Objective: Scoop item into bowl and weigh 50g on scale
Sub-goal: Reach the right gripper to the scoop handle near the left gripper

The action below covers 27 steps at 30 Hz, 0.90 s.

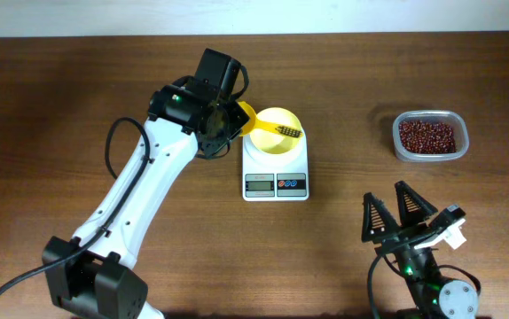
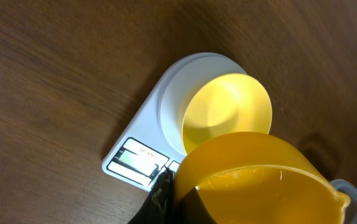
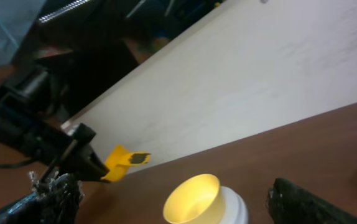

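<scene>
The pale yellow bowl (image 1: 277, 133) stands on the white scale (image 1: 275, 183) at mid table. In the left wrist view the bowl (image 2: 228, 112) looks empty, and the scale's display (image 2: 138, 155) is too small to read. My left gripper (image 1: 226, 120) is shut on the small yellow scoop (image 1: 259, 122), which reaches over the bowl's rim. The scoop has a dark patch at its far end, and I cannot tell what it is. The scoop fills the lower left wrist view (image 2: 259, 180). The red-brown beans (image 1: 427, 136) lie in a clear tub at the right. My right gripper (image 1: 401, 213) is open and empty near the front edge.
The clear plastic tub (image 1: 399, 146) stands apart at the right, about a scale's width from the scale. A pale wall runs along the table's far edge (image 3: 259, 74). Bare brown tabletop lies around the scale.
</scene>
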{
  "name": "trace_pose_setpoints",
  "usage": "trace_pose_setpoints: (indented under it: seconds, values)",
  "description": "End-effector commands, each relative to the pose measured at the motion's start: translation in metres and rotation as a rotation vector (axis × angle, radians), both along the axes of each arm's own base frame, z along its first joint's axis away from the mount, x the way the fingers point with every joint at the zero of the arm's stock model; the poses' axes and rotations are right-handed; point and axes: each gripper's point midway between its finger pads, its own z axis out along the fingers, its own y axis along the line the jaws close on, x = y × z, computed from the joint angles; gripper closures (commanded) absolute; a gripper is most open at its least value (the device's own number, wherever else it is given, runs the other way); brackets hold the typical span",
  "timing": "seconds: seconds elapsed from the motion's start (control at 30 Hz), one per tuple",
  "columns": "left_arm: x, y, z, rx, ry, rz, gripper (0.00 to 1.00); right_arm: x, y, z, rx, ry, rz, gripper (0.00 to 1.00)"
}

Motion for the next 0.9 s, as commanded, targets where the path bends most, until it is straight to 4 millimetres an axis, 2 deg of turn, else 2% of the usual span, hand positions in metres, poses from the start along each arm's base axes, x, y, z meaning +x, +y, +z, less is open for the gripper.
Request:
trace_pose_setpoints:
  seconds: [0.0, 0.2, 0.27, 0.37, 0.53, 0.63, 0.7, 0.8, 0.87]
  values:
    - [0.006, 0.002, 0.005, -0.004, -0.017, 0.019, 1.0, 0.004, -0.007, 0.017, -0.015, 0.011, -0.045, 0.01]
    - [0.008, 0.01, 0.004, -0.003, -0.014, 0.038, 1.0, 0.029, -0.001, 0.023, -0.039, 0.207, -0.027, 0.01]
    - [0.01, 0.018, 0.004, -0.005, -0.01, 0.058, 1.0, 0.035, 0.008, 0.026, -0.051, 0.265, 0.025, 0.02]
    - [0.007, 0.031, 0.001, -0.037, 0.037, 0.086, 1.0, 0.044, 0.034, 0.035, -0.064, 0.327, 0.175, 0.01]
    - [0.001, 0.045, -0.003, -0.059, 0.089, 0.119, 1.0, 0.041, 0.067, 0.027, -0.071, 0.366, 0.401, 0.01]
    - [0.0, 0.04, -0.002, -0.083, 0.097, 0.108, 1.0, 0.04, 0.076, 0.014, -0.065, 0.417, 0.471, 0.01]
    - [-0.002, 0.038, -0.002, -0.082, 0.096, 0.068, 1.0, 0.05, 0.078, 0.009, -0.058, 0.426, 0.474, 0.01]
    - [-0.002, 0.037, -0.002, -0.066, 0.086, 0.005, 1.0, 0.056, 0.081, 0.007, -0.025, 0.442, 0.494, 0.07]
    - [-0.005, 0.029, 0.0, -0.082, 0.079, -0.094, 1.0, 0.059, 0.089, 0.006, 0.015, 0.456, 0.552, 0.1]
